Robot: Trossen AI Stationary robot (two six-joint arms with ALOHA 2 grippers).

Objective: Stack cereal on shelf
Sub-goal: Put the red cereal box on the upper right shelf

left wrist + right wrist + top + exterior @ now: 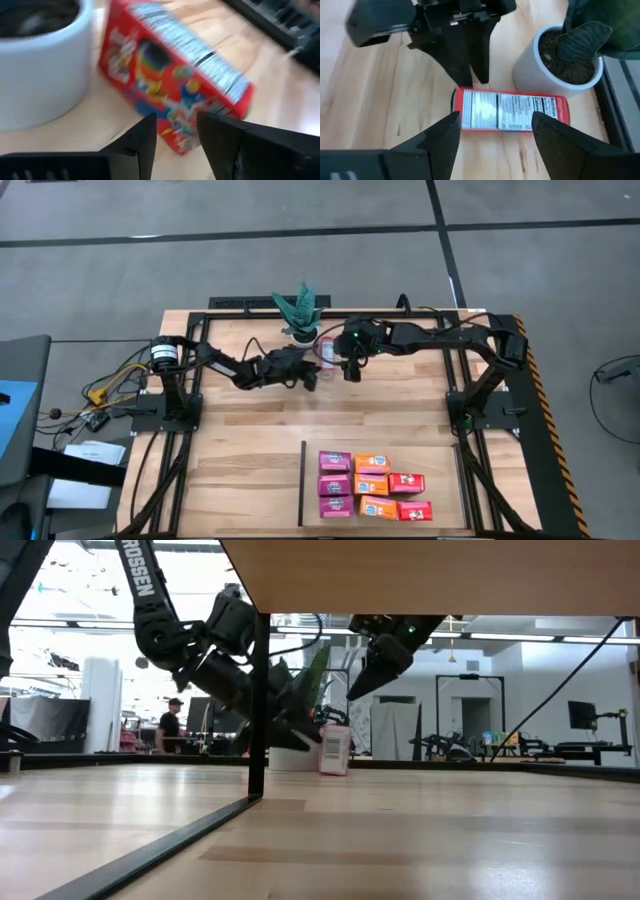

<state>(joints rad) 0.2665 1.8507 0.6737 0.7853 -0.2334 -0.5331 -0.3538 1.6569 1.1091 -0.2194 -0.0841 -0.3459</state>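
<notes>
Beside the plant point(300, 310) at the table's far edge, the last red box point(510, 111) is lying on the tabletop, close against the white pot point(555, 75), well apart from the shelf point(440, 455). That tight spot likely explains why both arms are crowding it. The right gripper point(492, 131) is hovering above the box with fingers spread wide enough to straddle it, not yet gripping. The left gripper point(175, 132) is pointing at the box from the side, its fingers parted a little and holding nothing, seemingly nudging it clear of the pot. Eight boxes point(372, 483) are already sitting in rows on the shelf, so this one looks like the final piece.
</notes>
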